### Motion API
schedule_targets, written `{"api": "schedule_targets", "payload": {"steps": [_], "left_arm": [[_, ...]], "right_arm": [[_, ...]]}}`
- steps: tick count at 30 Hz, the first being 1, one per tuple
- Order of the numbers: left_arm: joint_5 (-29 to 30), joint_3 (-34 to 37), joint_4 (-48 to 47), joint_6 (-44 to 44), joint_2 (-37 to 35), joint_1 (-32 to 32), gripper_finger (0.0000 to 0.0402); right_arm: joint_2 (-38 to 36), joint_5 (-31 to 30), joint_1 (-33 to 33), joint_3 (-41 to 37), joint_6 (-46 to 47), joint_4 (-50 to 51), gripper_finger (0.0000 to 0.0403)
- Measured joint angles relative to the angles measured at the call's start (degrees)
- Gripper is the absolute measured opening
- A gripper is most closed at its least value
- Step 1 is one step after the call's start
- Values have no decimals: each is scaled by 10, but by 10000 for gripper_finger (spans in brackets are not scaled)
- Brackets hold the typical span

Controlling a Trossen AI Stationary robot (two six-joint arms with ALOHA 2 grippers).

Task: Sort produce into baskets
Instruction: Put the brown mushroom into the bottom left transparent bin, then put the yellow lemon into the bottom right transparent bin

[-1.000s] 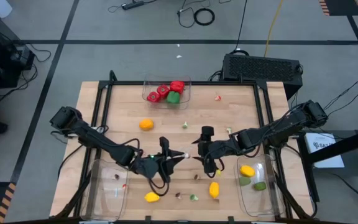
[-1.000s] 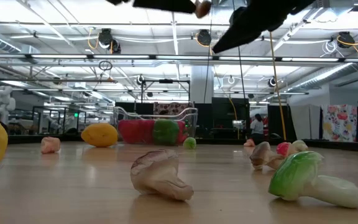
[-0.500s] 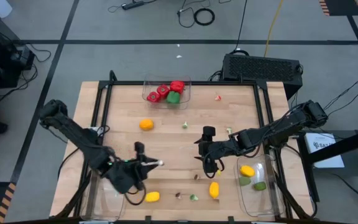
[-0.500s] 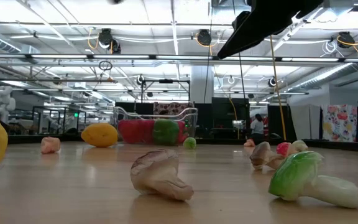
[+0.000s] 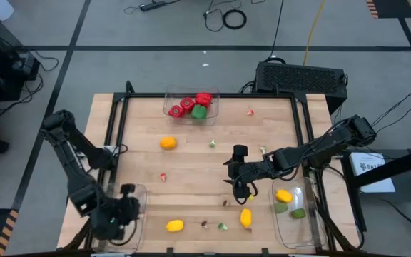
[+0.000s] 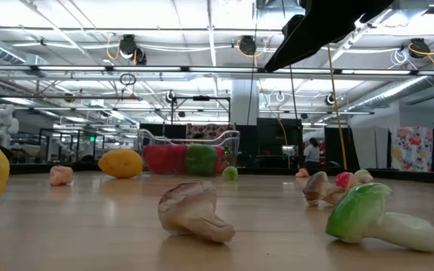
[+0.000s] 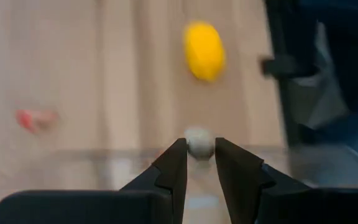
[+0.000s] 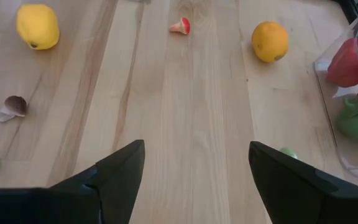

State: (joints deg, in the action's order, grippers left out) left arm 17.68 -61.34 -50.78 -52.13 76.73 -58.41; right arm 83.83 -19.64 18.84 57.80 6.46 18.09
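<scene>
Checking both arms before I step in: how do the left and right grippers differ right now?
The left gripper has its jaws pinched on a small pale piece over the left bin; the right gripper has its jaws spread wide and empty. The left is at the table's near left corner; the right hovers mid-table. Both are dark two-finger grippers.

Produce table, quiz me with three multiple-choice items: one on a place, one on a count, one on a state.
1. Where is the left tool?
A. Over the left bin
B. Over the far bin
C. At table centre

2. How many clear bins are there?
A. Two
B. Three
C. Five

3. The right tool is:
A. Open, empty
B. Shut on a lemon
C. Shut on a pepper

A: the left tool holds a small pale ball at the left bin.
B: left bin, far bin, right bin.
A: the right tool has nothing between its spread fingers.
</scene>
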Motion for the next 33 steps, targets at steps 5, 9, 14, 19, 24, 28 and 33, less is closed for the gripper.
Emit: {"api": "schedule_targets", "payload": {"steps": [5,9,14,19,24,28,33], "left_arm": [[-1,0,-12,-73,0,-61,90],[35,0,-80,-151,0,-84,90],[134,0,-126,-177,0,-81,90],[361,0,-119,-108,0,-47,90],[527,0,-110,-36,0,23,90],[524,0,-108,25,0,105,90],[388,1,-44,184,0,183,90]], "right_arm": [[0,0,0,0,0,-2,281],[0,0,0,0,0,-2,281],[0,0,-2,0,-2,-3,281],[0,0,-12,0,-3,-46,281],[0,-29,-20,0,45,-100,281],[13,-26,-21,0,38,-105,281],[87,47,5,0,64,-237,282]]}}
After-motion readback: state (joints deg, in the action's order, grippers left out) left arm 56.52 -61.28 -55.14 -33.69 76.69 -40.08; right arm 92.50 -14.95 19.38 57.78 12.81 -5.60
